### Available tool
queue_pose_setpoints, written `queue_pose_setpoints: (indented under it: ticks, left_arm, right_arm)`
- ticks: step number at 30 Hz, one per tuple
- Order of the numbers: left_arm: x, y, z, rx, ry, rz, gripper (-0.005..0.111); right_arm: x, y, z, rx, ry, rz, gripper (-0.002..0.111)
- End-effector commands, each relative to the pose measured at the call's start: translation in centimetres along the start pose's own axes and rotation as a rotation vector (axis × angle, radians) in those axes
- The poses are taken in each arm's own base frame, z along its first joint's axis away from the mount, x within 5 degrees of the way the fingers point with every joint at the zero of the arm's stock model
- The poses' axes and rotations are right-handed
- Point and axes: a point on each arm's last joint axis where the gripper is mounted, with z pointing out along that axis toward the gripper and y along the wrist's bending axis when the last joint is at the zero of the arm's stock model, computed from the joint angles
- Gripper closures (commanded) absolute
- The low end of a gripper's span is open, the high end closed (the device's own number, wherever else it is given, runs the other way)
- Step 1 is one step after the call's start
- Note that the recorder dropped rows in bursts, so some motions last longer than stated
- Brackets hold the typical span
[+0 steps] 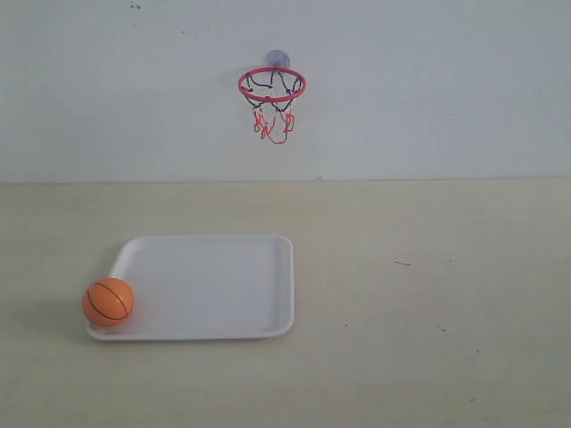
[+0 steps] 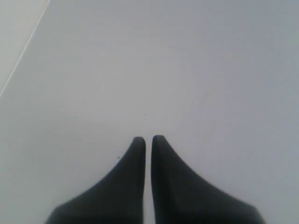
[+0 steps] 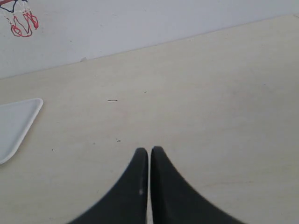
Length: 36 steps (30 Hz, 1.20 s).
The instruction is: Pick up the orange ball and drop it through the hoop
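Note:
The orange ball (image 1: 108,301) rests on the front left corner of a white tray (image 1: 214,281) in the exterior view. High on the back wall hangs the hoop (image 1: 272,86), its red ring level and its net (image 1: 273,120) dangling below; part of that net (image 3: 21,22) shows in the right wrist view. Neither arm appears in the exterior view. My left gripper (image 2: 148,138) is shut and empty, facing a plain pale surface. My right gripper (image 3: 149,150) is shut and empty above the bare tabletop, well away from the ball.
The beige table (image 1: 428,294) meets the pale wall at the back. A corner of the white tray (image 3: 14,123) shows in the right wrist view. A few small dark specks (image 1: 403,264) mark the tabletop right of the tray.

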Motion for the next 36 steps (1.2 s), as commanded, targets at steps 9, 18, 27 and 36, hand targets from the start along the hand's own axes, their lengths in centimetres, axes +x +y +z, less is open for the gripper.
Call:
queue_pose_setpoints:
  ticks: [9,18,27,36]
  left_arm:
    - [0.7,0.2,4.0,-0.064,0.104,-0.216,0.103]
    - [4.3,-0.4,12.2,-0.179,0.894,-0.054,0.103]
    - [12.7,0.2,17.5,-0.010,1.587,0.117,0.103]
    - [23.1,2.5,16.5,0.039,1.864,0.089,0.056]
  right_arm:
    - [-0.2,0.0,0.0,0.008,-0.020,-0.009,0.107]
    - [-0.2,0.0,0.0,0.008,-0.020,-0.009,0.107]
    - [-0.2,0.0,0.0,0.008,-0.020,-0.009,0.107]
    - [-0.2,0.0,0.0,0.008,-0.020,-0.009,0.107]
